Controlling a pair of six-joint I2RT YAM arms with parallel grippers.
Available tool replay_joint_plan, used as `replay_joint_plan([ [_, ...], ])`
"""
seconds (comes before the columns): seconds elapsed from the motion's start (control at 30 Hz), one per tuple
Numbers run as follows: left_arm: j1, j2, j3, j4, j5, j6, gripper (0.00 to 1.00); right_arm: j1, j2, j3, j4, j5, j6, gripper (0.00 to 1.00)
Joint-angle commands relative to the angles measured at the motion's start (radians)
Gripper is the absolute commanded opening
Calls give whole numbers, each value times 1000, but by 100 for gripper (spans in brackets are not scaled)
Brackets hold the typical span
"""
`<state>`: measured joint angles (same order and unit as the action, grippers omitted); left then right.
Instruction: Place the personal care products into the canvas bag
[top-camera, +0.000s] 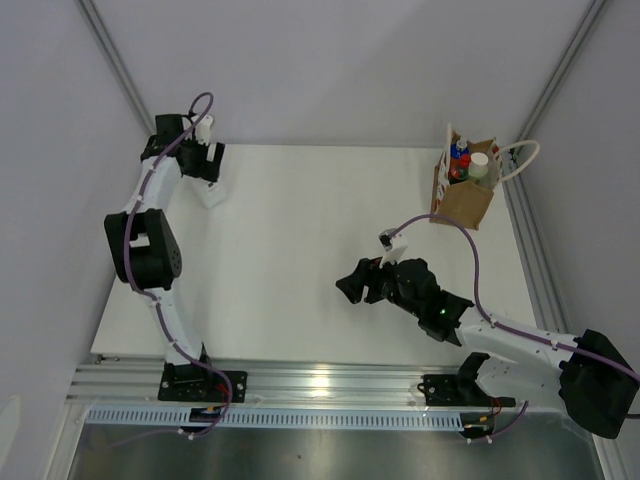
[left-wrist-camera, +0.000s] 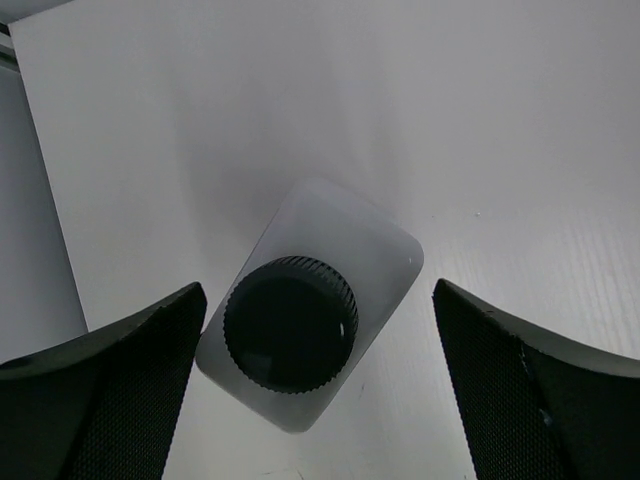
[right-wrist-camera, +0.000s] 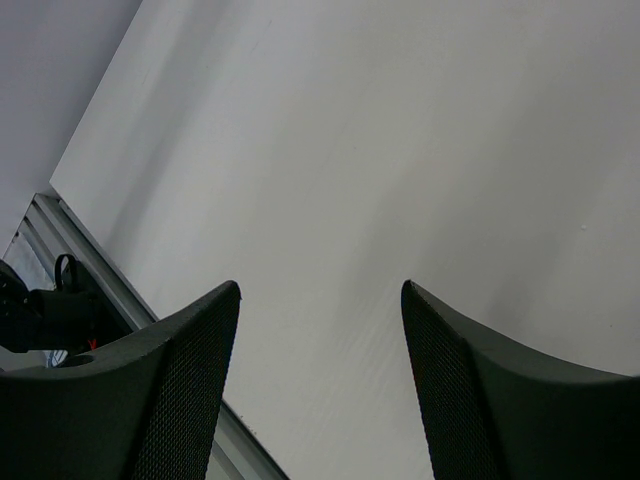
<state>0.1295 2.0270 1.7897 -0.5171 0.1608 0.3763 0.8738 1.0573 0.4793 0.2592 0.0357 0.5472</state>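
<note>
**Operator:** Where is the clear bottle, and do I have it?

**Spotter:** You don't. The clear square bottle (left-wrist-camera: 385, 245) stands on the table (top-camera: 300, 250) at the far left corner, its black cap (left-wrist-camera: 290, 325) facing your left wrist camera. Your left jaws are spread wide around it, one finger (left-wrist-camera: 120, 390) just beside its side and the other well off. Nothing is gripped.

**Operator:** And the right side?

**Spotter:** Your right jaws hang over bare table near the middle, partly apart, with nothing between them.

**Operator:** The bag?

**Spotter:** The tan bag (top-camera: 465, 205) stands upright at the far right corner. Inside it you can see the orange-red bottle with the blue cap (top-camera: 458, 155), and right beside it the whitish cap of the olive-green bottle (top-camera: 479, 164).
</note>
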Motion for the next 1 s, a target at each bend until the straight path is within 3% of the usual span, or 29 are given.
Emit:
replay_joint_plan([
  [0.0, -1, 22, 57, -14, 2, 24, 97, 5, -10, 41, 22, -10, 3, 70],
  [0.1, -8, 33, 68, -29, 17, 19, 90, 7, -14, 44, 18, -11, 2, 70],
  [0.27, -45, 21, 54, -24, 8, 4, 52, 7, -19, 44, 15, -7, 0, 70],
  [0.3, -54, 18, 48, -26, 6, -3, 36, 7, -19, 45, 15, -7, 0, 70],
  [0.4, -117, -2, 20, -11, -62, -23, 14, 7, -17, 44, 17, -2, -1, 70],
  [0.5, -201, -8, 13, -1, -138, -107, 0, 7, -8, 44, 20, 7, -1, 70],
  [0.63, -307, -25, 33, -37, -71, -336, 1, 8, 1, 53, 17, 9, -9, 70],
  [0.7, -358, -42, -7, -26, -78, -368, 0, 8, -3, 54, 5, 33, -18, 69],
  [0.97, -700, -96, -95, -34, -274, -479, 1, 10, -75, 68, -66, 203, -82, 70],
])
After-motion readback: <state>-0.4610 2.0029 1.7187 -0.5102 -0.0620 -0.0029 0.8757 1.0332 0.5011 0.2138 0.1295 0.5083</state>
